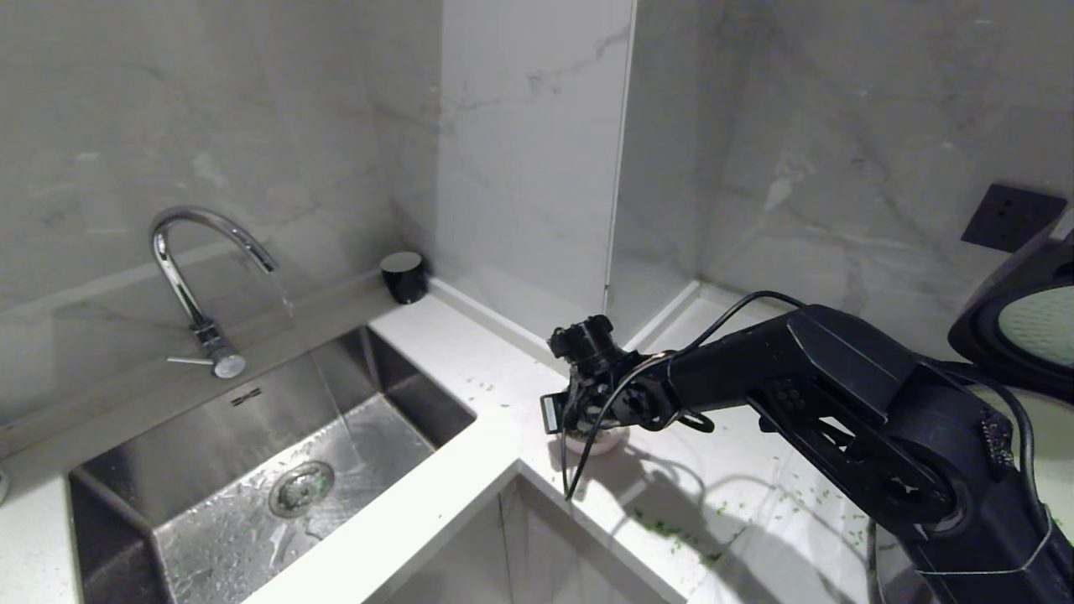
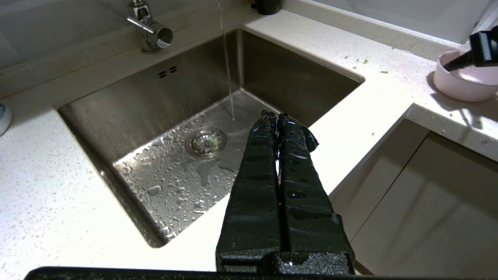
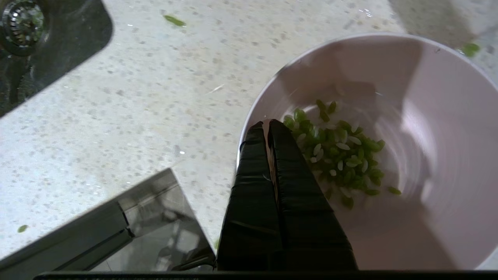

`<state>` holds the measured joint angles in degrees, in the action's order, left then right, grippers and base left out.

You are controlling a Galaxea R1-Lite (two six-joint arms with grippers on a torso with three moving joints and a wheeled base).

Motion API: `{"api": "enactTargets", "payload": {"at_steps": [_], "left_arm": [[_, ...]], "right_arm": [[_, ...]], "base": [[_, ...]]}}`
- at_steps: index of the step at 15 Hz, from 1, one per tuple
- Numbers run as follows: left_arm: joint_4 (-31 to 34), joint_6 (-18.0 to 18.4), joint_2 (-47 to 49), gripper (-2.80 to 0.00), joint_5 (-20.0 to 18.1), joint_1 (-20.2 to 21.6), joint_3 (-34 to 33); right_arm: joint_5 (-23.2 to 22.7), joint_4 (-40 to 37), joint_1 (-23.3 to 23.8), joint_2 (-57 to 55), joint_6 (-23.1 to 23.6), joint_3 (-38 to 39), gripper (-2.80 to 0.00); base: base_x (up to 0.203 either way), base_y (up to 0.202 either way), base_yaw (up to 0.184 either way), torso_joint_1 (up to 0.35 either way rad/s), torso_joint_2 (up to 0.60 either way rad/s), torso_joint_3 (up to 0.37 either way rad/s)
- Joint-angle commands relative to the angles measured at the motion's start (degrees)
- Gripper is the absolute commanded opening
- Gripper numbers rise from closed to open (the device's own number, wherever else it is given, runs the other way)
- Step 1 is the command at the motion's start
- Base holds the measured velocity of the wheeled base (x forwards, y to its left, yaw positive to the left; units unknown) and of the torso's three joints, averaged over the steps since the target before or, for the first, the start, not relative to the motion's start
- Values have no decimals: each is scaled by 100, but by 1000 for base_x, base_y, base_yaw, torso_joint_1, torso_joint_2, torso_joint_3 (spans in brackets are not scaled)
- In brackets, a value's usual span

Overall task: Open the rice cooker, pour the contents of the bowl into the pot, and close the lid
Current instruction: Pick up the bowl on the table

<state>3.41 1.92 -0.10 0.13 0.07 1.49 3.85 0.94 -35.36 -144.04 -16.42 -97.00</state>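
Kitchen: steel sink (image 1: 252, 470), running tap (image 1: 197, 277), speckled countertop (image 1: 470, 361), marble walls.

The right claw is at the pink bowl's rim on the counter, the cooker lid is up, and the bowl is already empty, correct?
Not quite. The bowl is not empty: the right wrist view shows green bits lying inside it. The rest holds: the right claw is at its rim on the counter, and the lid is up.

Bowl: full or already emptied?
Not emptied: the bowl sits upright on the counter, green bits in its bottom.
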Motion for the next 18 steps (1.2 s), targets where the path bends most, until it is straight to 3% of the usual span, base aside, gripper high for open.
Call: {"api": "enactTargets", "payload": {"at_steps": [1,12,16,18], "left_arm": [[1,-4,-8,-280,4,1,1],[1,-43,1,-280,4,1,1],[1,-43,1,-280,4,1,1],[1,-43,-2,-280,4,1,1]], "right_arm": [[10,3,-152,-185,-27,-256,-280],[65,-22,-429,-179,-205,-533,-280],[192,-32,-174,401,-201,-273,-280],[473,-21,4,784,-162,24,-280]], "base": [[0,0,0,0,0,0],[0,0,0,0,0,0],[0,0,0,0,0,0],[0,0,0,0,0,0]]}}
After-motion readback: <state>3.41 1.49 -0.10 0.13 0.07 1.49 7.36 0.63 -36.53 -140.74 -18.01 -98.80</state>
